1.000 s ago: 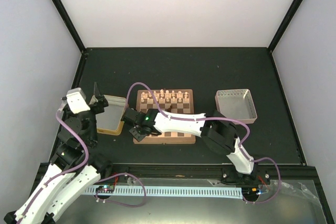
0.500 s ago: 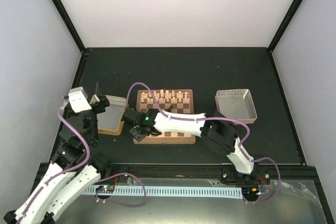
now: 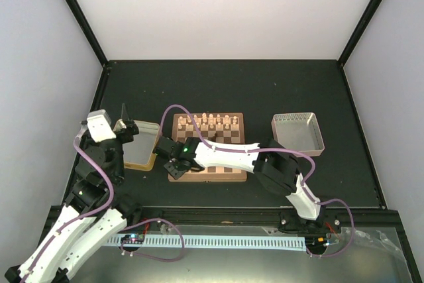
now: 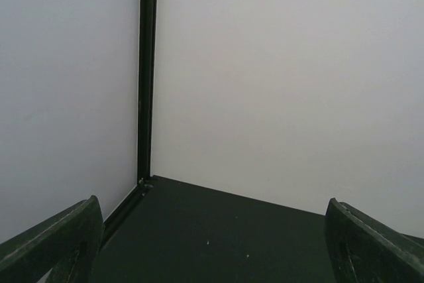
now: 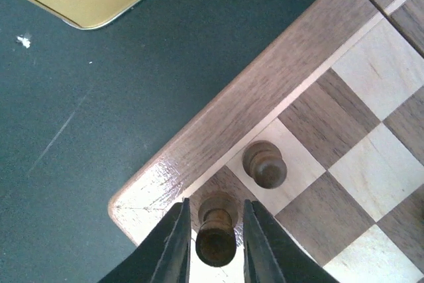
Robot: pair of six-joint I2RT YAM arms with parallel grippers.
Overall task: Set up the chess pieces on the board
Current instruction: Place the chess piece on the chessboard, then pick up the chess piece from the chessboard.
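Fingers of the right gripper [image 5: 212, 211] straddled a dark chess piece [image 5: 215, 236] standing upright on the near-left corner square of the board [image 3: 233, 138]. Slim gaps showed beside the piece's head in the right wrist view, and whether the claw clenched it lower down could not be told. A second dark piece [image 5: 265, 164] stood upright on the neighbouring square, just beside the first and apart from the fingers. The right arm reached from its base, off the board's near-right corner, bent at the elbow, with its white forearm lying low across the board's near rows and its wrist pointed down at the near-left corner. The pale chess pieces [image 3: 209, 120] lined the board's far rows. Left of the board lay a gold-rimmed tray [image 3: 140, 144], and a grey box [image 3: 298, 134] sat well to the board's right. The left arm stood folded left of the board, its wrist tipped up over the tray's left edge. The left gripper [image 4: 212, 202] was released, with its fingers [image 4: 66, 236] spread wide and nothing between them.
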